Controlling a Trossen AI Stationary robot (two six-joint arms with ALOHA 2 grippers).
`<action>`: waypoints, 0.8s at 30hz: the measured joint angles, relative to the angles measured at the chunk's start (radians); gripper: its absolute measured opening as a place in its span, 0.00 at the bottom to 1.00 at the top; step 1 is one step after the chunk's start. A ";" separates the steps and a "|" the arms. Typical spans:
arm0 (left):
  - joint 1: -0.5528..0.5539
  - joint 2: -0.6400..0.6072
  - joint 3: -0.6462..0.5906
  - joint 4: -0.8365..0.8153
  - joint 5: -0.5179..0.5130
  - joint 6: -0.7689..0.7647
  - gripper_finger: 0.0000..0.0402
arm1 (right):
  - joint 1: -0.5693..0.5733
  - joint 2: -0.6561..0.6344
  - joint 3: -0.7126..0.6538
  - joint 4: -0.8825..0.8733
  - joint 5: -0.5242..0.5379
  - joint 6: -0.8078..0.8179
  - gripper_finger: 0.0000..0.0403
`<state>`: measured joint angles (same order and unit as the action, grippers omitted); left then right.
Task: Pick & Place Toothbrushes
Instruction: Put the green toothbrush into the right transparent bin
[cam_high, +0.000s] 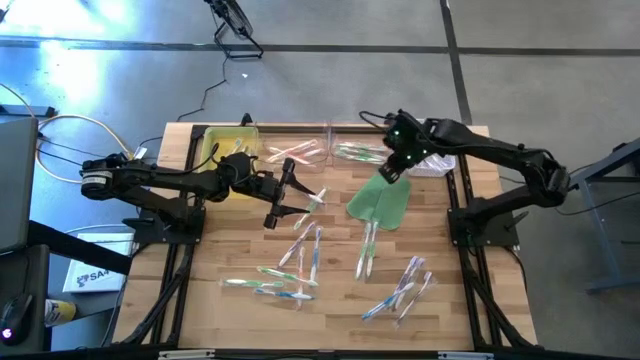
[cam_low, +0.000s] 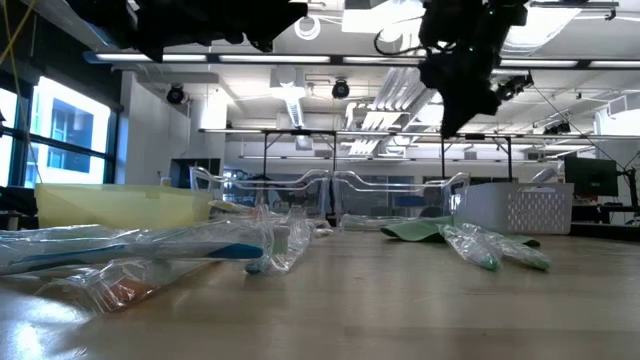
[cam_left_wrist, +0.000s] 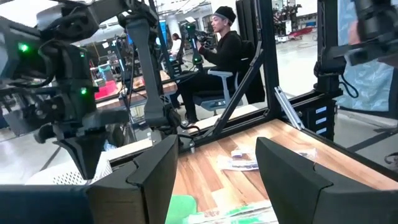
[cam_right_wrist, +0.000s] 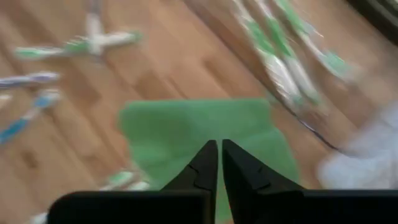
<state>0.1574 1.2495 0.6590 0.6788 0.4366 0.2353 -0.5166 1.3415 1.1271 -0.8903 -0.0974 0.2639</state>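
toothbrushes (cam_high: 300, 255): most lie loose in wrappers across the wooden surface (cam_high: 230, 310), a few already in the clear bins (cam_high: 345, 150) at its far edge | green cloth (cam_high: 380, 200): mid-surface | right gripper (cam_high: 392, 172): above cloth, fingers together, empty | left gripper (cam_high: 290, 205): mid-surface, fingers apart, empty | progress: early, bulk unsorted

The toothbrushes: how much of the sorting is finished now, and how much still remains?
Done: a few toothbrushes already lie in the clear trays at the far edge. In hand: nothing; the right gripper is shut and empty above the green cloth, and the left gripper is open over the table middle. Left: most of the job, about a dozen loose toothbrushes on the wooden table.
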 joint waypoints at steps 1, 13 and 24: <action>0.000 0.000 0.000 0.000 0.000 0.000 0.53 | 0.015 0.000 0.000 0.022 -0.014 0.000 0.02; 0.000 -0.002 0.000 0.009 -0.006 0.037 0.53 | 0.183 0.000 0.000 0.281 -0.033 -0.010 0.01; 0.000 -0.039 -0.001 -0.007 -0.185 0.145 0.53 | 0.287 0.006 0.000 0.365 0.094 -0.094 0.01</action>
<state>0.1575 1.2101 0.6582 0.6717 0.2517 0.3806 -0.2292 1.3476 1.1267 -0.5255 -0.0035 0.1696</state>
